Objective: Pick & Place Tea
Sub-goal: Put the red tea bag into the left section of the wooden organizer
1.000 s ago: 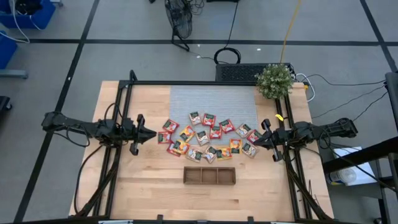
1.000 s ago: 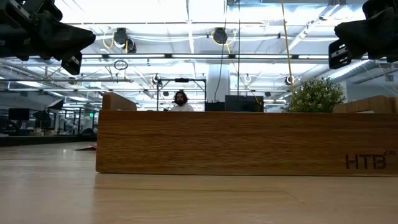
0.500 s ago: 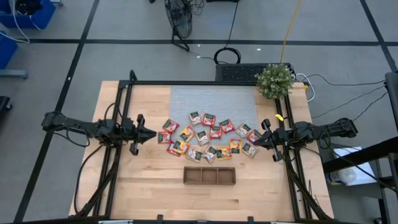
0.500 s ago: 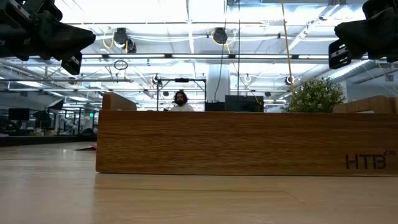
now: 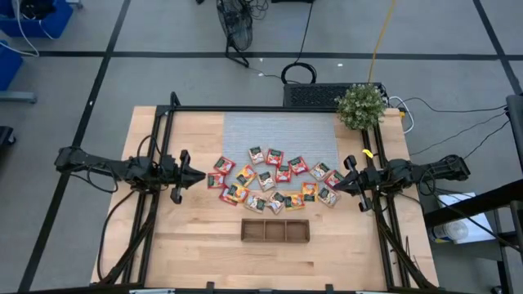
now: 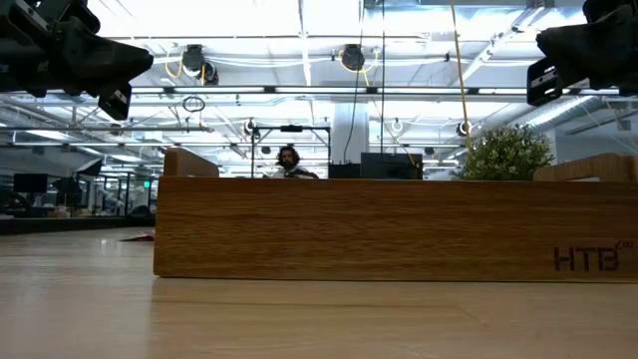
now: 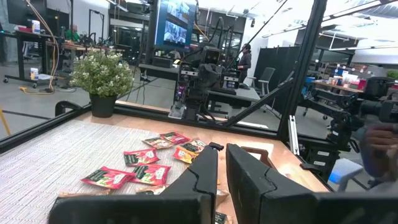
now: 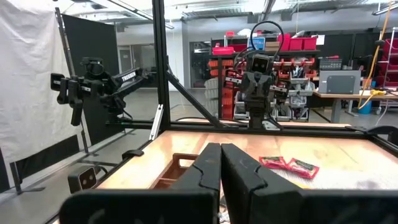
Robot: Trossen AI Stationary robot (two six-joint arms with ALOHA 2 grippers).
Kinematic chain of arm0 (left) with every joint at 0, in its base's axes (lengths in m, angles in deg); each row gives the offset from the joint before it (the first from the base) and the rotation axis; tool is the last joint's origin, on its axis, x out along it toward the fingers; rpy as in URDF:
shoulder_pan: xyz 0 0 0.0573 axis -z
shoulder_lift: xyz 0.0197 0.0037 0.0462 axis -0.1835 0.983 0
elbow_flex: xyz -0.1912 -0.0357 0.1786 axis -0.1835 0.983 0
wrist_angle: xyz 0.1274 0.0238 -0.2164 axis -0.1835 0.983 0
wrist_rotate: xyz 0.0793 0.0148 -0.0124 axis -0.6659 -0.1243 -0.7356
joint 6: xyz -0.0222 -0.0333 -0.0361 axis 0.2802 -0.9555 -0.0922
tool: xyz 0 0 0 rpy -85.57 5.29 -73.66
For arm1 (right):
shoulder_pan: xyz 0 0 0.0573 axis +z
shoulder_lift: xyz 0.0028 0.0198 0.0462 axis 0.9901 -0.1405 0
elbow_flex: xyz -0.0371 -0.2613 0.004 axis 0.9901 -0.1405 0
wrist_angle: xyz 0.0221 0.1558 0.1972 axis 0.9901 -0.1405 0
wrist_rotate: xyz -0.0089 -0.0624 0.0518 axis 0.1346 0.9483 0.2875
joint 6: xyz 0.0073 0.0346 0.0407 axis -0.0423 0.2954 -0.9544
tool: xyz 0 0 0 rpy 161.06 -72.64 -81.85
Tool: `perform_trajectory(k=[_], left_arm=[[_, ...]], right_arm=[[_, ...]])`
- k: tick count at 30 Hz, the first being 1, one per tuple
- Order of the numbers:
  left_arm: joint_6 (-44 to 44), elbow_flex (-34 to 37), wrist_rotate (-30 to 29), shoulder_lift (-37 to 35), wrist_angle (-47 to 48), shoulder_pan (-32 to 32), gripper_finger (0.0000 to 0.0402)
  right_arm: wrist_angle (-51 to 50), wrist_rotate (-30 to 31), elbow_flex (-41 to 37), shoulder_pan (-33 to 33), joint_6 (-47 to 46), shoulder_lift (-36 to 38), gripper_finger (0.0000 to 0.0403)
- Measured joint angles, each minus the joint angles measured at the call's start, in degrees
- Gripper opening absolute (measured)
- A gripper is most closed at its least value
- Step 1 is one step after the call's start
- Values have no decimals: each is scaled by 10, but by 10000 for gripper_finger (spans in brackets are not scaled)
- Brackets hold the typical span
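Note:
Several small tea packets (image 5: 274, 178), red, orange and pale, lie flat in a loose arc, partly on the grey mat (image 5: 278, 131) and partly on the bare wood; the left wrist view (image 7: 146, 165) and the right wrist view (image 8: 289, 165) show them too. My left gripper (image 5: 200, 175) hovers level above the table just left of the packets, its fingers (image 7: 205, 168) a narrow slit apart with nothing between them. My right gripper (image 5: 337, 184) hovers level just right of the packets, shut and empty (image 8: 221, 149). In the low view both grippers hang high, left (image 6: 130, 75) and right (image 6: 538, 80).
A long brown wooden tray (image 5: 275, 230) with three compartments stands near the table's front edge and fills the low view (image 6: 399, 227). A potted plant (image 5: 360, 104) stands at the far right corner. A black frame (image 5: 270, 109) rims the table. A person (image 6: 289, 160) sits far behind.

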Motion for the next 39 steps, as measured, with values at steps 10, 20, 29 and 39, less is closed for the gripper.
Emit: perform_trajectory(k=[10, 20, 29, 39], left_arm=[[0, 0, 0, 0, 0, 0, 35], [0, 0, 0, 0, 0, 0, 35], [0, 0, 0, 0, 0, 0, 35], [0, 0, 0, 0, 0, 0, 35]], right_arm=[[0, 1, 0, 0, 0, 0, 0], [24, 18, 0, 0, 37, 0, 0], [52, 262, 6, 0, 62, -45, 41], [-145, 365, 206, -6, 5, -395, 221]])
